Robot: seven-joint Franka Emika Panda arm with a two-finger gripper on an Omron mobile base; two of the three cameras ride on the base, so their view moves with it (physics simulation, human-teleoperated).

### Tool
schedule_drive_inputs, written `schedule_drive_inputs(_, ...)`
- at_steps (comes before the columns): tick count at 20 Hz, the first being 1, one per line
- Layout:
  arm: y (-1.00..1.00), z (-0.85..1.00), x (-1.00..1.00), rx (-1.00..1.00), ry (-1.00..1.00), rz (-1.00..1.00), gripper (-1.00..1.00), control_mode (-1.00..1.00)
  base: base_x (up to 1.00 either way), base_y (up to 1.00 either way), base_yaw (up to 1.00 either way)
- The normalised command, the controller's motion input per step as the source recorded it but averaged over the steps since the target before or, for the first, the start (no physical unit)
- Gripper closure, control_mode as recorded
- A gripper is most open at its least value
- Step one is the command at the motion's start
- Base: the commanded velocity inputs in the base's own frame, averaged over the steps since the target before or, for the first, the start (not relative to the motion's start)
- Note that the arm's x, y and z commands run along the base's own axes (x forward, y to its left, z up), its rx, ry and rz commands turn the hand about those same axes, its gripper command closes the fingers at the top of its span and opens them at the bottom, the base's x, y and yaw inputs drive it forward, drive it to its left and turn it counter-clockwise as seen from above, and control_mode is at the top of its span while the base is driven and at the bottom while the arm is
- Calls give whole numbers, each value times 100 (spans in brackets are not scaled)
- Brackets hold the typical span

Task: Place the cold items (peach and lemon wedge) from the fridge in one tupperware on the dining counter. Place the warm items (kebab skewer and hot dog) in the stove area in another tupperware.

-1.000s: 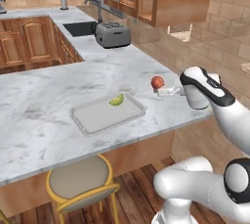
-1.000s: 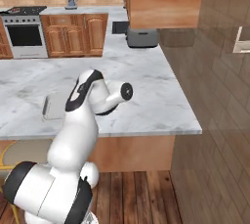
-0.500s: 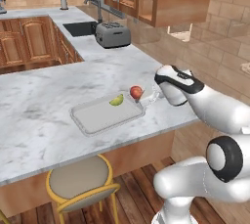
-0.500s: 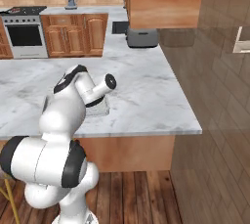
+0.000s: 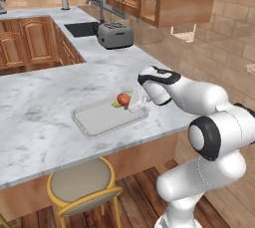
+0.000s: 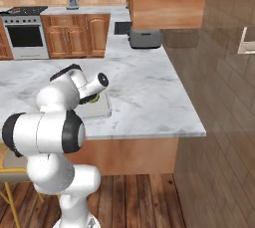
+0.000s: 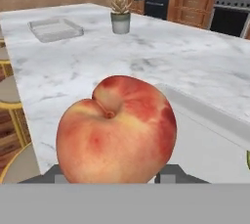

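My gripper (image 5: 131,101) is shut on the peach (image 5: 123,99), a red and orange fruit held just above the right end of a clear tupperware (image 5: 97,121) on the dining counter. In the hand view the peach (image 7: 117,130) sits between my fingertips (image 7: 172,172), over the tupperware's rim (image 7: 210,113). A green lemon wedge (image 5: 116,105) lies in the tupperware, partly hidden behind the peach. From the right base view my arm covers most of the tupperware (image 6: 101,111). The kebab skewer and hot dog are out of view.
A second clear tupperware (image 7: 54,29) and a potted plant (image 7: 120,17) stand farther along the counter. A toaster (image 5: 114,35) and sink (image 5: 82,29) lie beyond. A yellow stool (image 5: 82,187) stands below the counter edge. The stove (image 6: 25,33) is at the far wall.
My arm has swung left with the peach, from the counter's right edge to just above the tupperware's right end. The lemon wedge has not moved.
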Motion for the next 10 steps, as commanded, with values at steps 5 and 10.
schedule_drive_inputs(5,2,-41,42,0,-1,16,100,-100,0,0,0)
schedule_drive_inputs(10,5,-48,48,-1,-1,15,100,-100,0,0,0)
